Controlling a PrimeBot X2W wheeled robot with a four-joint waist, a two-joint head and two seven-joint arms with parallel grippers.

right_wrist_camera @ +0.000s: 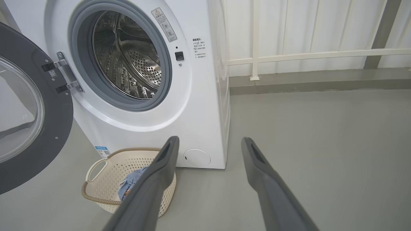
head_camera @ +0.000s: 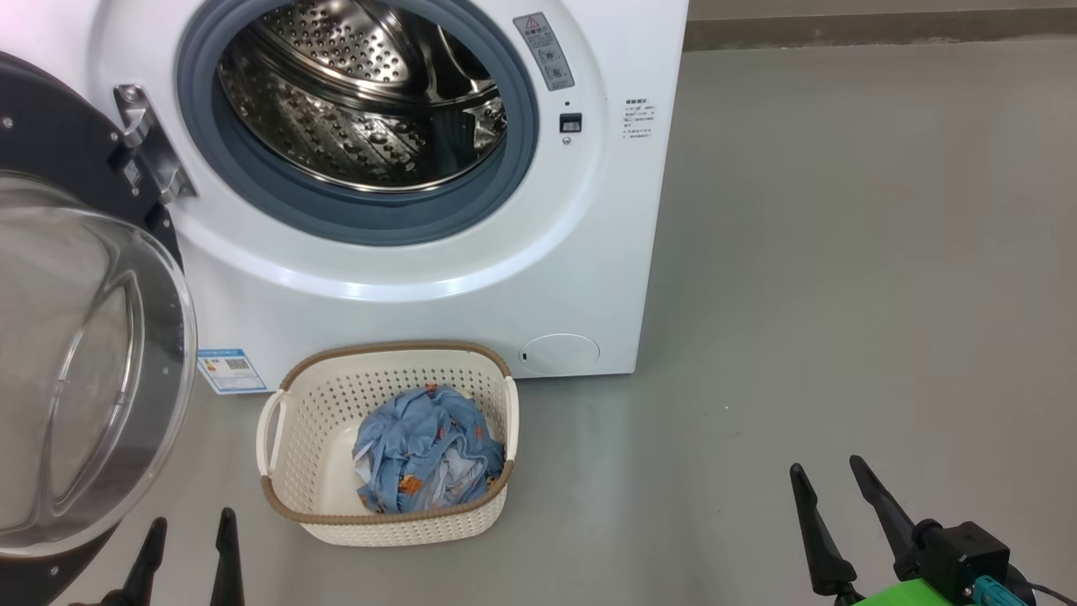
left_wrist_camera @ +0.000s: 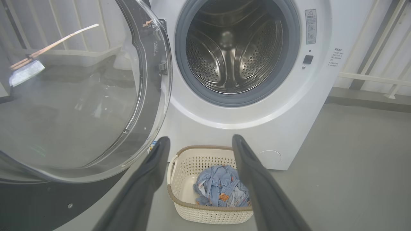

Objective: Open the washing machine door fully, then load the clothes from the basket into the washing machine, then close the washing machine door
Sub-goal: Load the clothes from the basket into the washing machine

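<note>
Nearest, left gripper point(head_camera: 192, 518) and right gripper point(head_camera: 826, 465) are held jaws apart; the clothes point(head_camera: 425, 450) (soft, light, heaped in the basket point(head_camera: 387, 347)) are best pinched at a raised fold.

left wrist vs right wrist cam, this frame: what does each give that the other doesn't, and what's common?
Left wrist: open left gripper, the clothes in full view in the basket, and a wooden stick seen through the glass of the door.
Right wrist: open right gripper and the white side panel.
Both: washing machine, steel drum, open door, basket with clothes.
</note>
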